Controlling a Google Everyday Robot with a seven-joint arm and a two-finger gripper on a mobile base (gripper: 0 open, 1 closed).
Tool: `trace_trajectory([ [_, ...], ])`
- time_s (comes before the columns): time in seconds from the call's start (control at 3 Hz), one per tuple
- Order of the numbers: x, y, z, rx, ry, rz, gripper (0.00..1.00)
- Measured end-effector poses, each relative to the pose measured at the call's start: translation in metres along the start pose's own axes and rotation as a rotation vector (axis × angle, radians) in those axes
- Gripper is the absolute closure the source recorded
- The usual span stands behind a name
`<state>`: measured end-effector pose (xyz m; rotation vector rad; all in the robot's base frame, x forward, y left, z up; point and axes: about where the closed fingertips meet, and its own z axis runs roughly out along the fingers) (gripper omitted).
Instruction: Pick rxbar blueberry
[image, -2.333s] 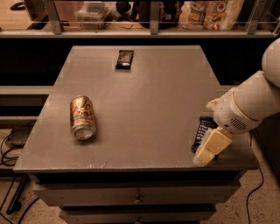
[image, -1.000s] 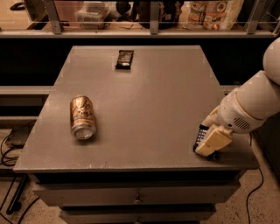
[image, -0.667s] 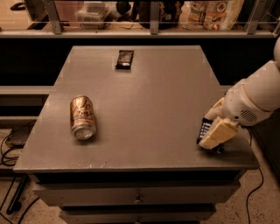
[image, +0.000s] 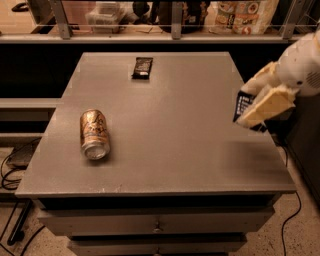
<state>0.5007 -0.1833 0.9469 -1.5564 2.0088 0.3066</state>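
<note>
The rxbar blueberry (image: 243, 106), a dark-blue wrapper with white text, is held between the cream fingers of my gripper (image: 260, 100) at the table's right edge. It is lifted clear of the grey tabletop (image: 170, 125). Only its left end shows; the rest is hidden by the fingers (image: 267, 104). The white arm reaches in from the upper right.
A brown-gold can (image: 94, 134) lies on its side at the left of the table. A black bar wrapper (image: 142, 67) lies at the far centre. Behind the table stands a railing with shelves of goods (image: 240, 15). Drawers (image: 157, 225) sit below the tabletop.
My gripper closed on the blue bar at the table's right front and has lifted it up and away from the surface. The can and black wrapper have not moved.
</note>
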Motion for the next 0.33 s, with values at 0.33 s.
trace_trajectory([
  [0.33,-0.0219,-0.0149,-0.0306,0.072,-0.032,-0.032,1.00],
])
